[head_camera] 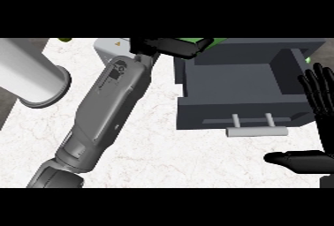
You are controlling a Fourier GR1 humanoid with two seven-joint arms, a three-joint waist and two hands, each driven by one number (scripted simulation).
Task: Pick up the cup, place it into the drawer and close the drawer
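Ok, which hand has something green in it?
The left hand, at the drawer's back left corner: its fingers curl round a green object, while the right hand rests open at the view's right edge.

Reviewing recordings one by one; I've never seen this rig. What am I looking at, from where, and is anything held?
This is seen from the robot's head, looking steeply down at a white counter. The long grey shape is its left forearm; the black parts are hands. The left hand, above the back of an open grey drawer, curls round something green, apparently the cup. The right hand rests open at the right edge, holding nothing. A white cylinder lies at the left.
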